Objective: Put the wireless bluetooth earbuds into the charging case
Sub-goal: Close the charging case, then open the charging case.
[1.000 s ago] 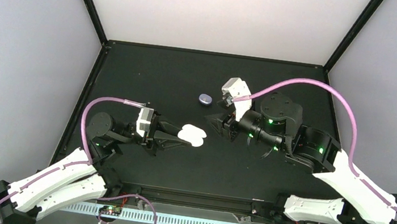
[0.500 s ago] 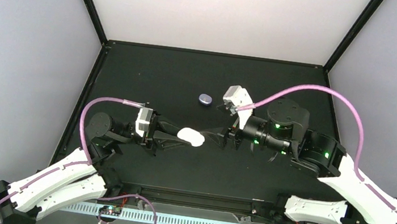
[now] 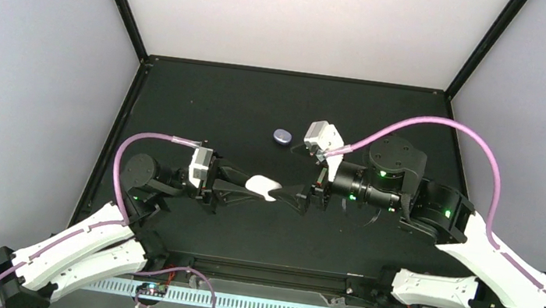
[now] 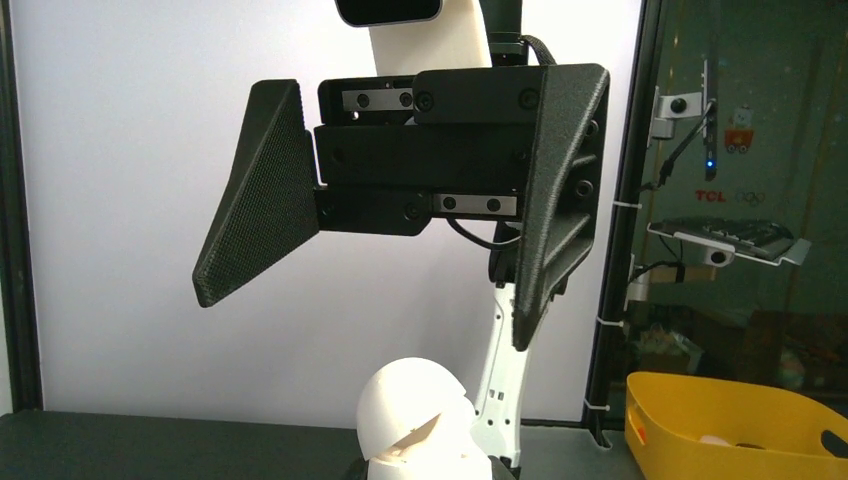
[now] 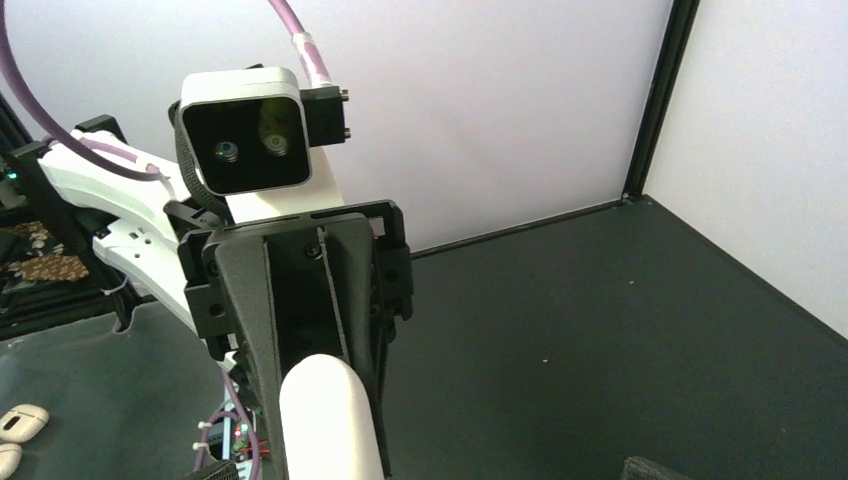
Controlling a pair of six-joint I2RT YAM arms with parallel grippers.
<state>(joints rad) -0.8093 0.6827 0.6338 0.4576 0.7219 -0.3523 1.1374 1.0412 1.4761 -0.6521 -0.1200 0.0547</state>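
Note:
My left gripper (image 3: 254, 187) is shut on the white charging case (image 3: 263, 187) and holds it above the table. In the left wrist view the case (image 4: 420, 415) stands upright with its lid ajar. My right gripper (image 3: 288, 195) faces it, open wide, with its tips just right of the case. Its two black fingers (image 4: 260, 200) spread across the left wrist view. In the right wrist view the case (image 5: 330, 420) shows edge-on in the left gripper's jaws. Two small white pebble-like pieces (image 5: 22, 421) lie at that view's left edge. I cannot tell whether they are earbuds.
A small purple oval case (image 3: 282, 135) lies on the black table (image 3: 206, 99) behind the grippers. Black frame posts and pale walls bound the table. A yellow bin (image 4: 730, 425) stands beyond the table at the right of the left wrist view.
My right gripper has shifted slightly right and toward the near edge, up to the white case, and has opened wider. The case looks narrower from above. The left gripper has stayed in place.

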